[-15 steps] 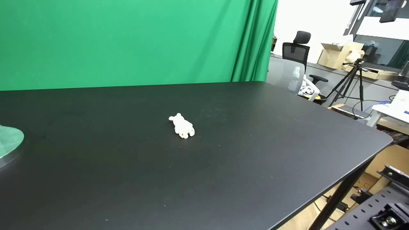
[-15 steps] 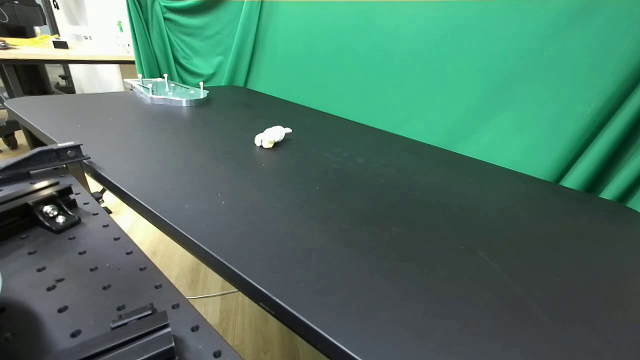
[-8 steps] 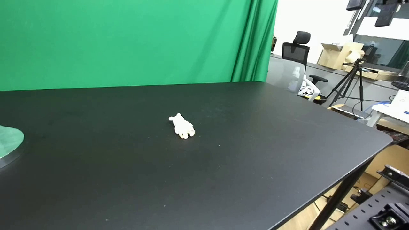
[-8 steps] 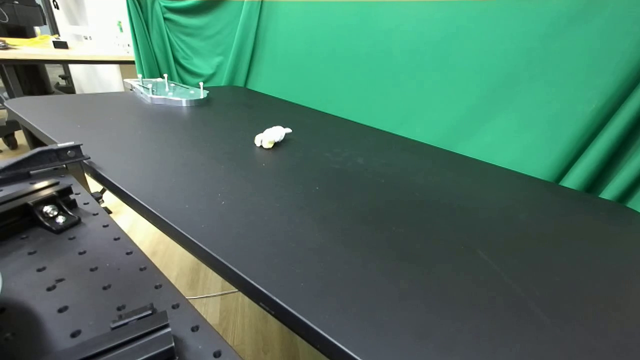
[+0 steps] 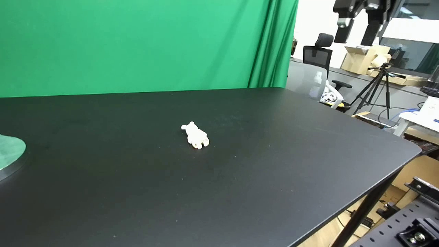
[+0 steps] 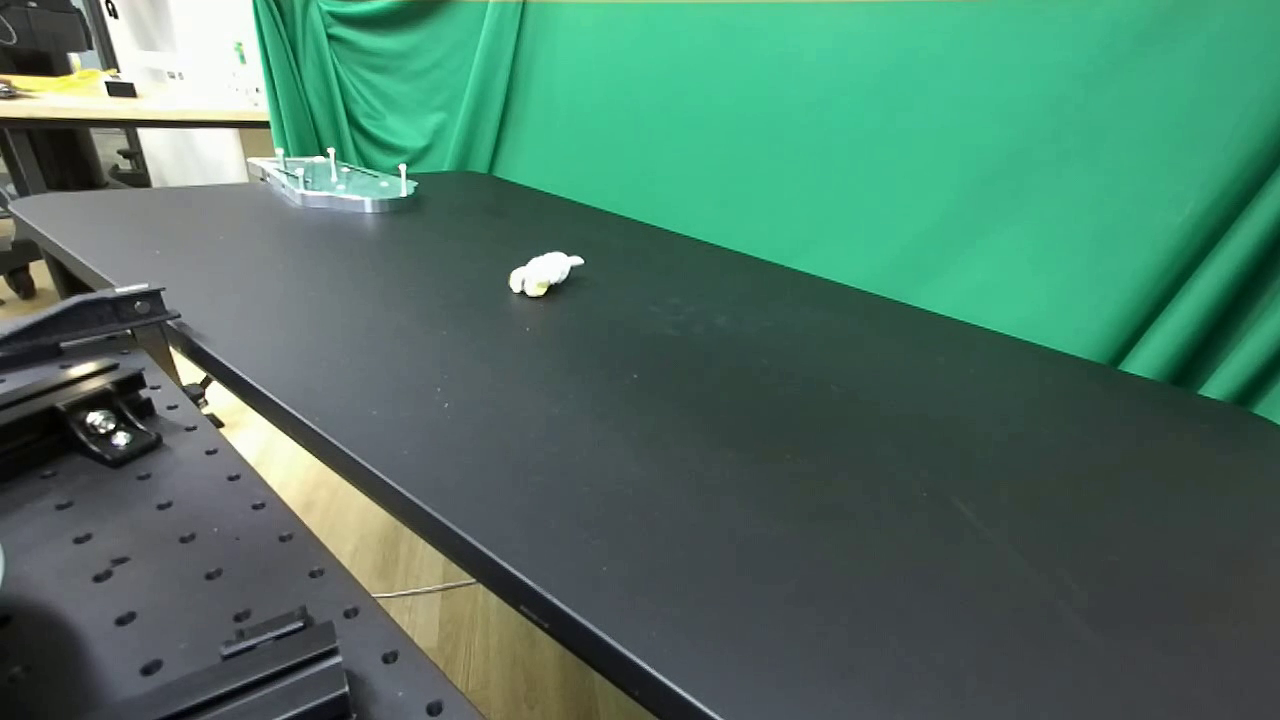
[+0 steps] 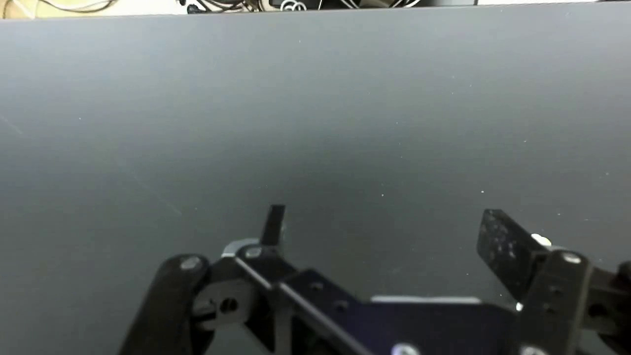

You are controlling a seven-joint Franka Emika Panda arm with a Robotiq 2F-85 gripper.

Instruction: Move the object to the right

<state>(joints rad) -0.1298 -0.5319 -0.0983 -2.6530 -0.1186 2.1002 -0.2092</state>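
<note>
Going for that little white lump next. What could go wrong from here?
The wrist view doesn't clearly show the white lump, so the open gripper might come down misaligned and nudge it.
It's small, so reaching low for it could bump the black table beneath.
Its irregular shape could slip when gripped.

Both exterior views face the green curtain (image 5: 137,44) across the black table (image 6: 720,430), sharing the white lump (image 5: 196,136). The wrist view slants down past the nearby gripper (image 7: 383,213).

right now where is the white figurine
In an exterior view, the white figurine lies near the picture's middle on the black table, right of the pale green plate at the left edge and in front of the green curtain.
</note>
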